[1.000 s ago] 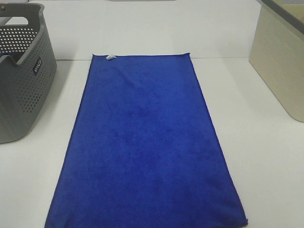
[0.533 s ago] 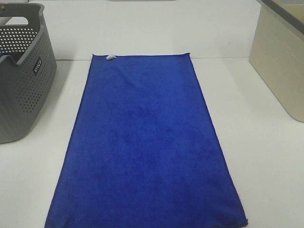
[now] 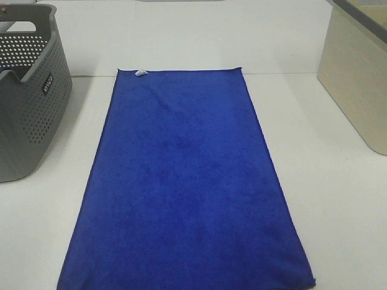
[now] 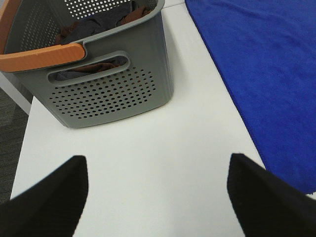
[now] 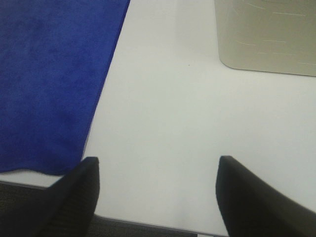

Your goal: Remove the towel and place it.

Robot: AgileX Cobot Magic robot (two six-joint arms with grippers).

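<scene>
The royal-blue towel (image 3: 184,181) lies spread flat on the white table (image 3: 338,199), reaching from mid-table to the near edge, with a small white tag (image 3: 140,73) at its far left corner. It also shows in the left wrist view (image 4: 266,74) and the right wrist view (image 5: 49,84). My left gripper (image 4: 158,197) is open and empty over bare table between the grey basket and the towel's left edge. My right gripper (image 5: 155,197) is open and empty over the table's near edge, just right of the towel's near right corner. Neither gripper shows in the exterior view.
A grey perforated basket (image 3: 30,96) with an orange handle (image 4: 39,57) stands at the left and holds dark clothes (image 4: 98,24). A beige bin (image 3: 357,72) stands at the far right, also in the right wrist view (image 5: 266,34). The table's near edge (image 5: 148,224) is close.
</scene>
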